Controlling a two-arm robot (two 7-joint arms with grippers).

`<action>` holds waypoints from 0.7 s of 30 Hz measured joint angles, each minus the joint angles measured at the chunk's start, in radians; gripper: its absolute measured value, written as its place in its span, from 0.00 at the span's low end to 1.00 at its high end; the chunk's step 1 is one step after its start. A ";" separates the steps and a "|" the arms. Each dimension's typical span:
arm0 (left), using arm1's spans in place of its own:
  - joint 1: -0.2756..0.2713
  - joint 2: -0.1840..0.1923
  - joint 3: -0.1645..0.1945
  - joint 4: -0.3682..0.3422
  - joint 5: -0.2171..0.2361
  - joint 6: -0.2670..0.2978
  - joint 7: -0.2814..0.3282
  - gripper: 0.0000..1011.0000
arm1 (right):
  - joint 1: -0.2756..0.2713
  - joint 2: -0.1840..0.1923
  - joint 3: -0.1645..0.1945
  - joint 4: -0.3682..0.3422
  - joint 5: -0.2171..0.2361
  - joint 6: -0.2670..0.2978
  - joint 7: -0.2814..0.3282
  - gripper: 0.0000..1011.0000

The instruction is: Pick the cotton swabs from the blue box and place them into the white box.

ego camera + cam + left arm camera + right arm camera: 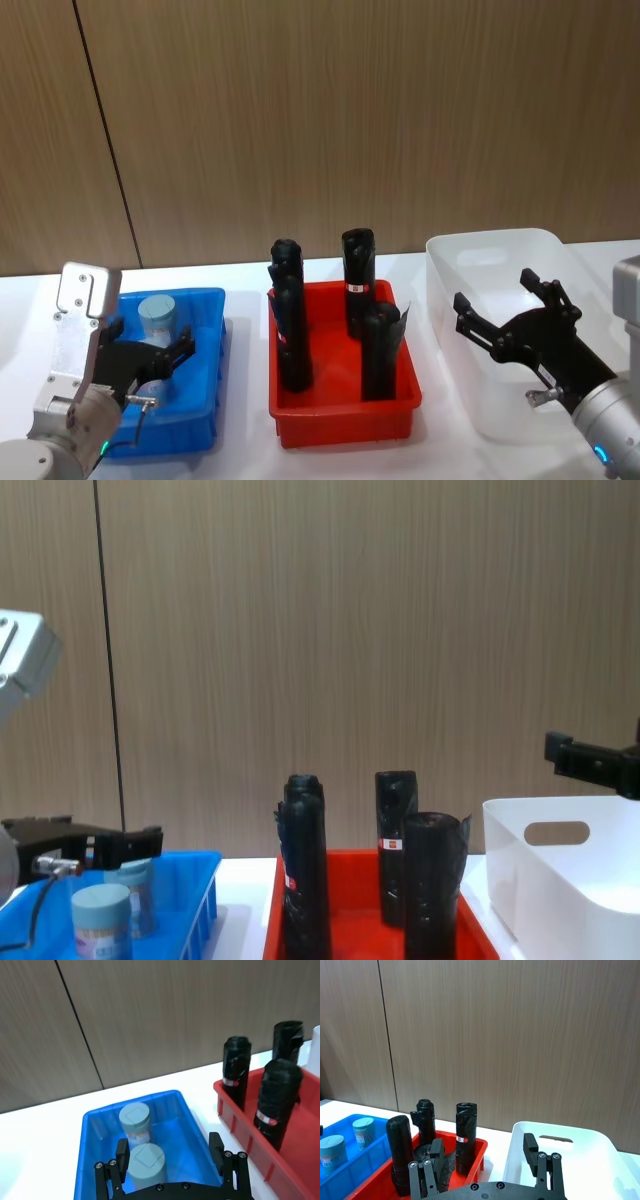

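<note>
Standing upright: cotton swabs [146,1162] in blue box [205,296] under splayed left end effector [168,1144]; right end effector [493,290] splayed over white box [500,237].

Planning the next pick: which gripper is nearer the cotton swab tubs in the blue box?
Left. The left gripper hangs open just above the cotton swab tubs in the blue box. The right gripper is open over the white box, beyond the red tray.

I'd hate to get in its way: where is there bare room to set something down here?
The white box looks empty, though the right gripper hangs over it. A bare table strip lies between the blue box and the red tray. Crowded: black rolls in that tray; cotton swabs and the left gripper at the blue box.
</note>
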 joint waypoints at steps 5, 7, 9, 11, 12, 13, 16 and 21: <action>-0.014 -0.009 -0.006 0.029 -0.009 0.027 0.004 0.99 | 0.000 0.000 0.000 0.000 0.000 0.000 0.000 0.99; -0.021 -0.012 -0.009 0.041 -0.014 0.034 0.006 0.99 | 0.000 0.000 0.000 0.000 0.000 0.000 0.000 0.99; -0.026 -0.015 -0.011 0.050 -0.018 0.040 0.007 0.99 | 0.000 0.000 0.000 0.000 0.000 0.000 0.000 0.99; -0.032 -0.018 -0.014 0.062 -0.022 0.047 0.008 0.99 | 0.000 0.000 0.000 0.000 0.000 0.000 0.000 0.99; -0.034 -0.019 -0.015 0.065 -0.024 0.049 0.009 0.99 | 0.000 0.000 0.000 0.000 0.000 0.000 0.000 0.99; -0.039 -0.022 -0.017 0.074 -0.027 0.054 0.009 0.99 | 0.000 0.000 0.000 0.000 0.000 0.000 0.000 0.99; -0.045 -0.025 -0.021 0.085 -0.031 0.060 0.009 0.99 | 0.000 0.000 0.000 0.000 0.000 0.000 0.000 0.99; -0.059 -0.032 -0.027 0.112 -0.043 0.069 0.007 0.99 | 0.000 0.000 0.000 0.000 0.000 0.000 0.000 0.99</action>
